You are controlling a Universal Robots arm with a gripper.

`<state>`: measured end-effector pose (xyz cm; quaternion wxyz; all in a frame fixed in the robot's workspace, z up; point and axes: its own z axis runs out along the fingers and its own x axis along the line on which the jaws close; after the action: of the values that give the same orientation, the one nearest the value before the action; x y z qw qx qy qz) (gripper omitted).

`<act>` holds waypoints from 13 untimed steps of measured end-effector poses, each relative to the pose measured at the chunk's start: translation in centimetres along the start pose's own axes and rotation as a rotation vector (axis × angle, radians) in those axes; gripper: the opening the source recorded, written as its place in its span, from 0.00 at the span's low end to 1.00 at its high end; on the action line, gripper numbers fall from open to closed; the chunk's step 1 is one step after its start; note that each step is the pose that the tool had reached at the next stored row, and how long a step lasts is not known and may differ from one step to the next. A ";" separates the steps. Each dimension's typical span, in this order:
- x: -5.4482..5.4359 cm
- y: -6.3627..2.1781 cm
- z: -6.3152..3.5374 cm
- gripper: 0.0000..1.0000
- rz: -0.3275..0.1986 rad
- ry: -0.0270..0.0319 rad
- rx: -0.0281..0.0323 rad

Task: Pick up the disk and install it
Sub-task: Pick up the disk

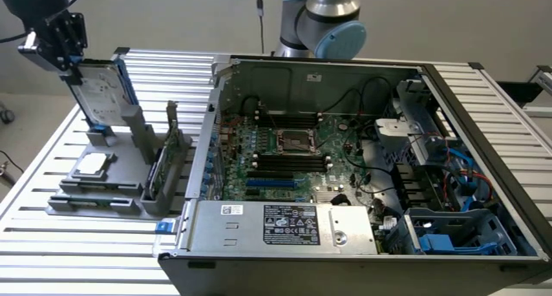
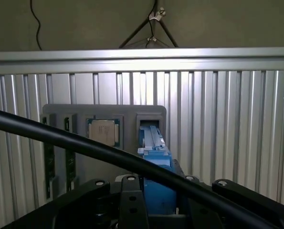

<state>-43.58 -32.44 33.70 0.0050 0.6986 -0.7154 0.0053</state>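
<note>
**A:** Gripping anything, those black fingers (image 2: 131, 202)?

**B:** They are standing partly closed, set no wider than a thin edge. They are pinching the top end of the book-sized silver-grey metal disk (image 1: 102, 92), the one with the white label and the blue plastic carrier frame. In the wrist view the blue frame is sitting right between them, and I am judging it to be touching on both sides.

**A:** Where is the disk sitting?

**B:** It is standing on end over the grey plastic holder (image 1: 138, 128), near the edge of the slatted aluminium tabletop (image 1: 52, 257) on the exterior view's left, toward the far corner. Its lower end is reaching down to the holder's upright slot. I am not managing to tell whether it is seated there or hanging just clear.

**A:** Which way is it lying from the fingers?

**B:** Straight below them. Its long axis is running vertically, in line with the fingers and leaning only slightly.

**A:** And which way is it facing?

**B:** The labelled broad face is looking mainly toward the exterior camera. One blue rail is facing the open dark metal computer case (image 1: 293, 83), which is lying well apart toward the exterior view's right. The small flat silver square chip (image 1: 93, 165) is lying on the same holder, near the disk's foot.
</note>
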 end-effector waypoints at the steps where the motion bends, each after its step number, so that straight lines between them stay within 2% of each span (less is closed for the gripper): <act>1: 0.0 -0.02 -0.26 0.33 0.000 0.0000 0.0000; 8: 0.0 -0.24 -2.03 0.33 0.000 0.0000 0.0001; 13: 0.0 -0.92 -4.00 0.33 0.000 0.0000 0.0000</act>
<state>-42.67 -32.44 37.70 0.0049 0.6987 -0.7154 0.0053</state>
